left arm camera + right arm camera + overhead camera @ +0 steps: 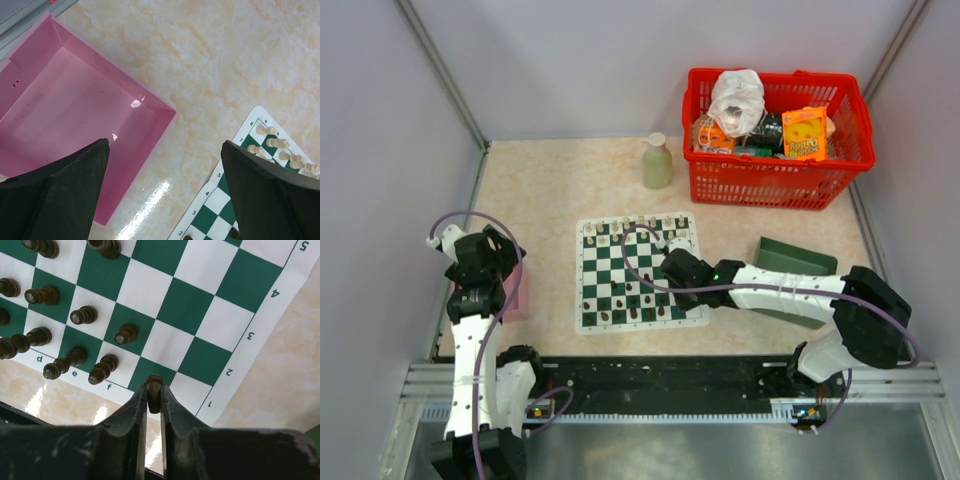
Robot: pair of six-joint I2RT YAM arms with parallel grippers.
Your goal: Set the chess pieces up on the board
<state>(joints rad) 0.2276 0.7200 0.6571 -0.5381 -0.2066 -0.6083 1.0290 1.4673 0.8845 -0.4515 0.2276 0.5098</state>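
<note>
The green and white board (638,275) lies mid-table. Cream pieces (638,228) stand along its far rows and dark pieces (630,313) along its near rows. My right gripper (154,387) is shut on a dark piece (154,385), holding it over the near row by the g file, just above the board (200,305). Several dark pieces (82,315) stand to its left. My left gripper (165,150) is open and empty, above a pink box (75,115) left of the board.
A red basket (775,135) of packets stands at the back right. A pale bottle (657,162) stands behind the board. A dark green tray (795,262) lies right of the board, under my right arm. The pink box (515,295) sits at the left.
</note>
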